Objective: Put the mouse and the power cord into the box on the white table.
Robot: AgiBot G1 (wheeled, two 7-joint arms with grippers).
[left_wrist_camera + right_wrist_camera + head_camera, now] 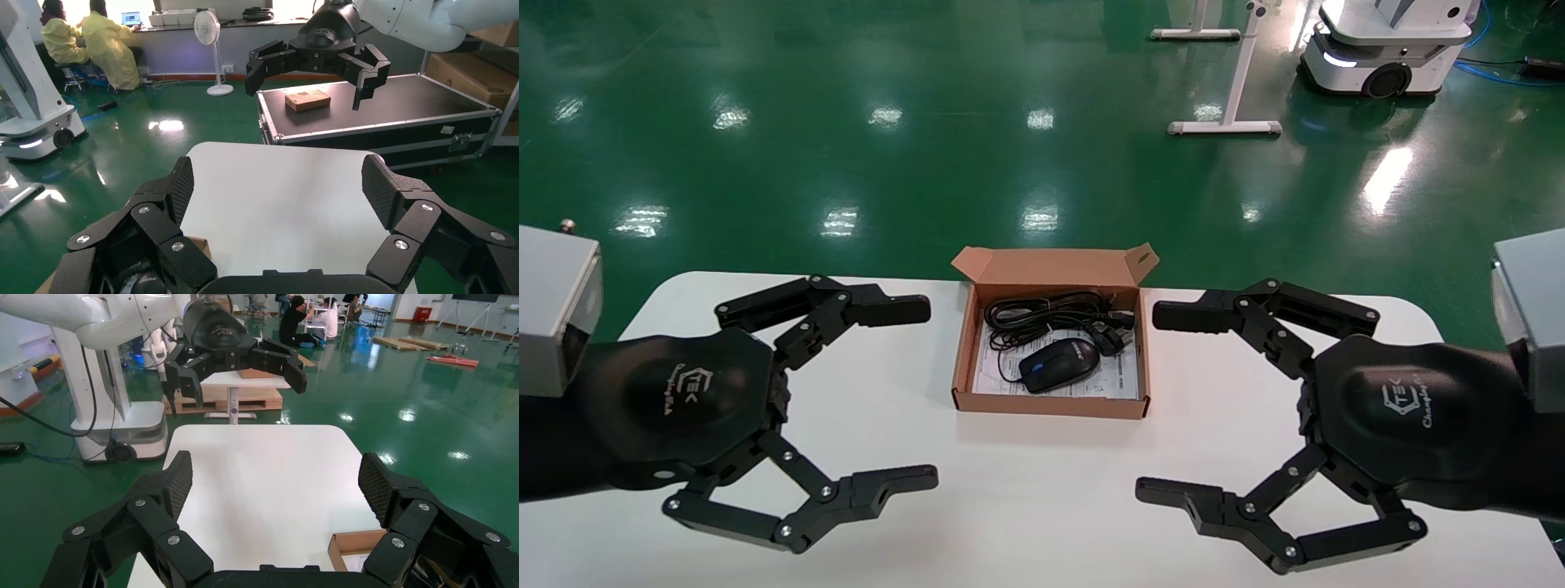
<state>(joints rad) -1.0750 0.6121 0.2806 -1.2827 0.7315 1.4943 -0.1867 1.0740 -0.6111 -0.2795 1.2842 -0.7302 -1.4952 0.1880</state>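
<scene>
At twelve o'clock on the white table [1026, 490], the box [1052, 405] holds the mouse [1058, 364] and apparently the power cord [1050, 314]; left gripper [910, 392] and right gripper [1166, 402] flank it, spread wide, empty.

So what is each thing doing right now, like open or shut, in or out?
box: lid flap open, standing on the white table
mouse: lying inside the box
power cord: coiled, inside the box behind the mouse
left gripper: open, holding nothing, left of the box
right gripper: open, holding nothing, right of the box
</scene>
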